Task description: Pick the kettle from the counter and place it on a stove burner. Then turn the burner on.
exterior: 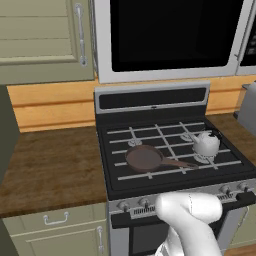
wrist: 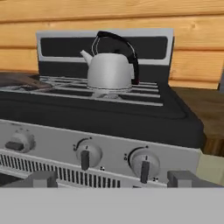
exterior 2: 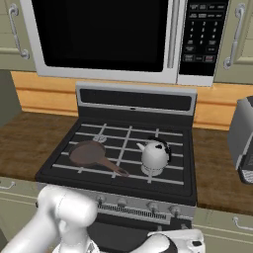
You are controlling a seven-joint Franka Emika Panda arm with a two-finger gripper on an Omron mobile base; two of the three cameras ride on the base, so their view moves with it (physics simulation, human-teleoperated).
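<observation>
On the front right burner (exterior 2: pixel 152 173) the kettle (exterior 2: pixel 154 154) is already set. Before the knobs (wrist: pixel 143 163) the gripper (wrist: pixel 111 181) is held, fingers spread wide. The rightmost knob should be centred between them before closing and turning.

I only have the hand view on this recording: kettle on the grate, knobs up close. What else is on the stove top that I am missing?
Observer: A brown frying pan lies on the grate left of the kettle, its handle pointing toward the kettle.
Operator: Are they touching?
Observer: In the right base view the handle tip stops short of the kettle, with a small gap.
Operator: Which burner is the kettle on?
Observer: The right front one, seen from the left base view; the stove burner at rear left is bare.
Operator: What is above the stove?
Observer: A microwave with a dark door, its keypad on the right.
</observation>
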